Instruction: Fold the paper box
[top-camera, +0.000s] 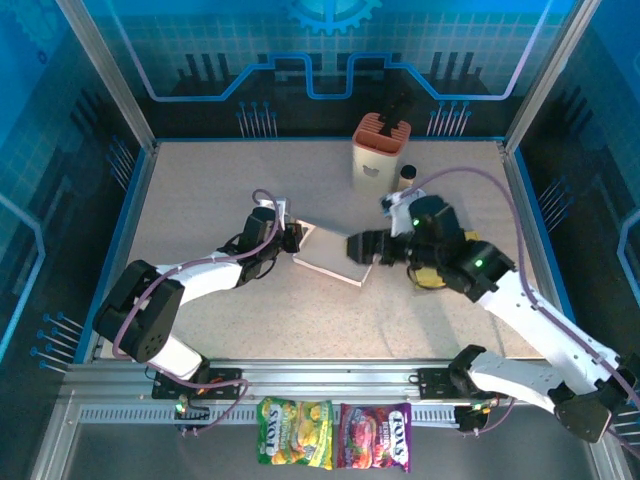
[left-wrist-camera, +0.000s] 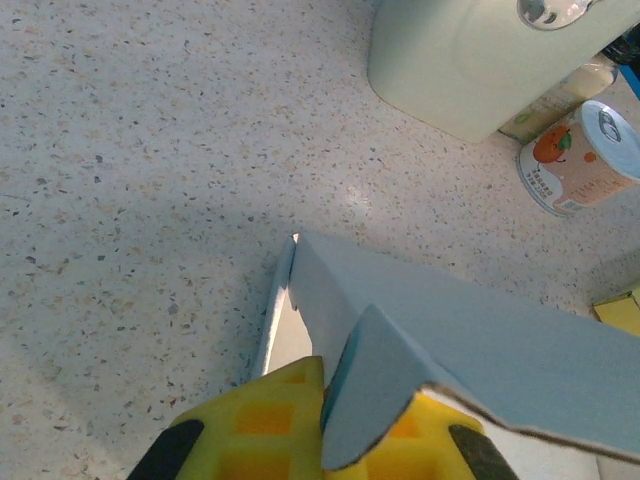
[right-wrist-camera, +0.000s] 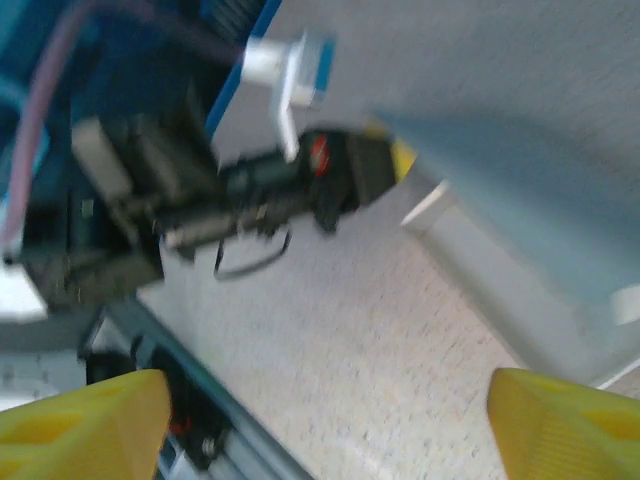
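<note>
Left gripper (top-camera: 293, 238) pinches the white paper box (top-camera: 330, 257), centre frame. Right gripper (top-camera: 360, 246) gapes wide beside its right edge.

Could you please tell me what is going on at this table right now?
Two robot arms are working on a paper box lying in the middle of the table. The left claw is shut on a flap at the box's left edge, and in the left wrist view that flap stands up from the panel. The right claw is at the box's right edge with its jaws open, holding nothing. The box looks partly folded into shape.
</note>
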